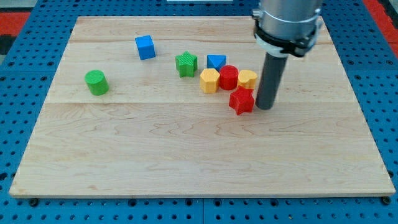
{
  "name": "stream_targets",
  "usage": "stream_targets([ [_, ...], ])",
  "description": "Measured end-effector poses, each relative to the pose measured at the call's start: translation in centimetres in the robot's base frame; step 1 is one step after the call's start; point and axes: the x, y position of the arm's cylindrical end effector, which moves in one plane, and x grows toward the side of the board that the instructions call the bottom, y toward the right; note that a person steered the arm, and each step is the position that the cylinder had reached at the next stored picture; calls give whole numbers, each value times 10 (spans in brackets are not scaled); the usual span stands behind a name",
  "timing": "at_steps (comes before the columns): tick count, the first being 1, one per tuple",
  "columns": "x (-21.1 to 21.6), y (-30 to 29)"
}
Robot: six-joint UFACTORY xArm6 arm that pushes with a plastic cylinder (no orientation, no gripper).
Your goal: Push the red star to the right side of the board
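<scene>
Right beside red star (pixel 242 101), my tip (pixel 265 107); no claw fitted. Looks light, rigid, slippery; best pushed from its left face.

Board (pixel 186 155): pale natural wood, light tan, with fine lengthwise grain and faint seams between planks. Surround (pixel 25 56): blue perforated panel with a regular dot pattern; red patches at the view's top left and top right corners.

Blocks:
- red star (pixel 242 101): solid red.
- red cylinder (pixel 229 77): same solid red.
- yellow hexagon (pixel 209 80): yellow, orange cast.
- second yellow block (pixel 247 78): same yellow; heart-shaped.
- blue triangle (pixel 216 61): mid blue.
- blue cube (pixel 145 47): mid blue, towards the top edge.
- green star (pixel 186 63): bright green.
- green cylinder (pixel 96 82): bright green, towards the left edge.

Rod ending in my tip (pixel 265 108): dark grey to black; housing above is silver-grey metal with a black band.
</scene>
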Motion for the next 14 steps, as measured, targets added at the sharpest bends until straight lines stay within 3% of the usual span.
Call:
stream_targets([
  [1,10,-12],
  [3,-36,-10],
  [4,-36,-52],
  [5,5,-71],
  [6,10,-111],
  [7,-20,-142],
  [8,-17,-210],
  [9,-9,-191],
  [10,-7,-110],
  [11,39,-108],
  [13,65,-211],
  [14,78,-155],
])
